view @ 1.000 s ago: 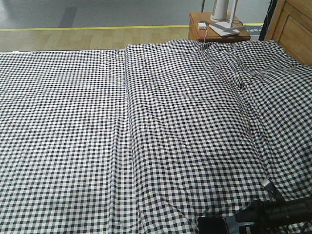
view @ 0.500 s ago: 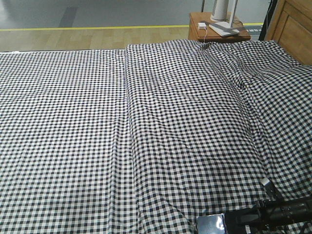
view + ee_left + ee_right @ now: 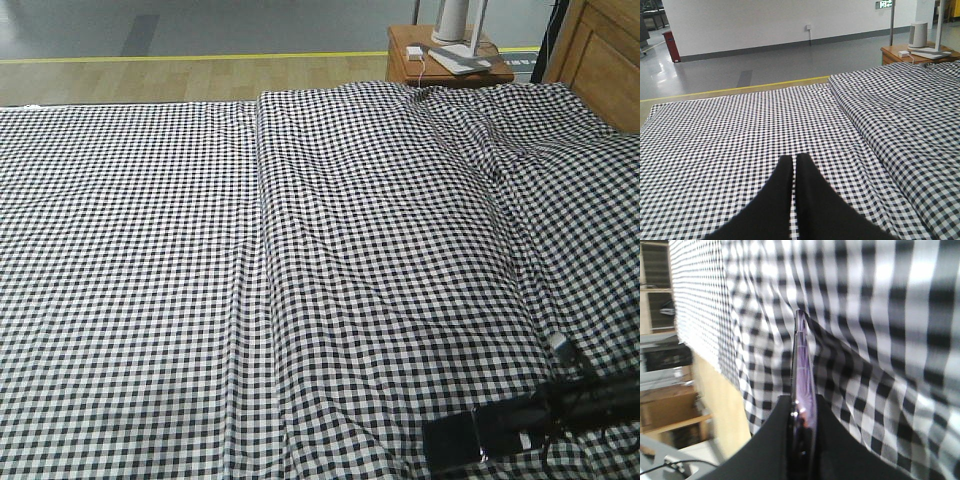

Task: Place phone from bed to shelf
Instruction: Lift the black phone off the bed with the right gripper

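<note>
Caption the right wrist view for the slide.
Right claw clamps the slim black pink-rimmed smartphone edge-on, black-and-white gingham bed sheet behind.

The front view looks down from high across the bed (image 3: 200, 250) toward the bedside table (image 3: 400, 65) at its far edge. The left wrist view sits low behind the left gripper (image 3: 794, 158), facing the same table (top right). The right wrist view is pressed close, seemingly rolled sideways, showing gingham, with wooden floor and brown furniture at left

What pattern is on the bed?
Small black-and-white checks, like gingham, cover the whole bed. The exterior front-facing view shows it best.
</note>
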`<state>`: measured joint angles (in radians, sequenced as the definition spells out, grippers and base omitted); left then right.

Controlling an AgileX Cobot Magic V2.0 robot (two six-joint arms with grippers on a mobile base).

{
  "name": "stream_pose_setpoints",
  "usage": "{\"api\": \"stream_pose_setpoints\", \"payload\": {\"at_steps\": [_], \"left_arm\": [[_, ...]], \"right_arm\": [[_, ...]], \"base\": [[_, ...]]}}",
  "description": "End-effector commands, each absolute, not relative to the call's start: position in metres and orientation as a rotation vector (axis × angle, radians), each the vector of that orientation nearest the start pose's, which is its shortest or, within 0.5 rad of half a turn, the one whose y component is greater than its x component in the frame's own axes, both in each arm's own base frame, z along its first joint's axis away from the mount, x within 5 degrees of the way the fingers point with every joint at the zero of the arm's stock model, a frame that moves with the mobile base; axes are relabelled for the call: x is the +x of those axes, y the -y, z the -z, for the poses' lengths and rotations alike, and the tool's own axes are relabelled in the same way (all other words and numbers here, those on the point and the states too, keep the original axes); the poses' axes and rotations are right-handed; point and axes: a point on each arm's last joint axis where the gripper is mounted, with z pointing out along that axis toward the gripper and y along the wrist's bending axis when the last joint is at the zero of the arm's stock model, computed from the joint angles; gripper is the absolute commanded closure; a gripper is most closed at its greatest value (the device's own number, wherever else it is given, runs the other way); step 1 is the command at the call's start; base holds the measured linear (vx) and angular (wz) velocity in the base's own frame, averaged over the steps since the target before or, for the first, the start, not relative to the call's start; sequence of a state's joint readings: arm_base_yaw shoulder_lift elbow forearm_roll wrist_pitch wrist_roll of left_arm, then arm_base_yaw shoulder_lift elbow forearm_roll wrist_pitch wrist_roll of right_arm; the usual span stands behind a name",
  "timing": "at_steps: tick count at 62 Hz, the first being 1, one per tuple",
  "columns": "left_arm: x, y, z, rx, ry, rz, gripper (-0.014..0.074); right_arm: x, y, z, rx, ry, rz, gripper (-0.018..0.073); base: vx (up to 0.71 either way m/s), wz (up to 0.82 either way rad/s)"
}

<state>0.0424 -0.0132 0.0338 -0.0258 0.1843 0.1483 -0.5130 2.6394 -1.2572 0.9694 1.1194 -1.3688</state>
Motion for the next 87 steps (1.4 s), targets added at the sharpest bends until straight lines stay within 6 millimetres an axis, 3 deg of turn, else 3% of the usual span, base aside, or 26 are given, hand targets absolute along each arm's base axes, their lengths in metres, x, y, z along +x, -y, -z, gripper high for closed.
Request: {"api": "stream_pose_setpoints", "payload": {"at_steps": [1,20,43,56,72,82,87], "left_arm": [[0.055,-0.002,-0.2,0.058,-1.581,-0.112,0.0595],[0.055,-0.002,-0.2,0.058,-1.581,-0.112,0.0595],[0.055,-0.002,-0.2,0.058,-1.581,-0.112,0.0595],[0.055,-0.002,-0.2,0.058,-1.581,-0.112,0.0595],[0.055,-0.002,-0.2,0.058,-1.581,-0.112,0.0595],[0.055,-0.002,-0.2,0.058,-1.581,-0.112,0.0595],[0.055,-0.002,-0.2,0.058,-1.581,-0.112,0.0595]], "right_arm": [[0.328,0.101,0.007,-0.128,-2.585,-1.556,0.0563],[0.351,0.103,-0.088,-0.254,-2.508,-1.316,0.0563],[0.362,0.043,-0.196,-0.499,-2.364,-1.164,0.0563],[0.351,0.002,-0.247,-0.643,-2.293,-1.115,0.0563],[0.32,-0.046,-0.309,-0.872,-2.129,-1.04,0.0562],[0.305,-0.069,-0.327,-0.931,-2.049,-1.074,0.0562],[0.294,-0.081,-0.324,-0.956,-2.015,-1.128,0.0562]], "base": [[0.0,0.0],[0.0,0.0],[0.0,0.0],[0.0,0.0],[0.0,0.0],[0.0,0.0],[0.0,0.0]]}}
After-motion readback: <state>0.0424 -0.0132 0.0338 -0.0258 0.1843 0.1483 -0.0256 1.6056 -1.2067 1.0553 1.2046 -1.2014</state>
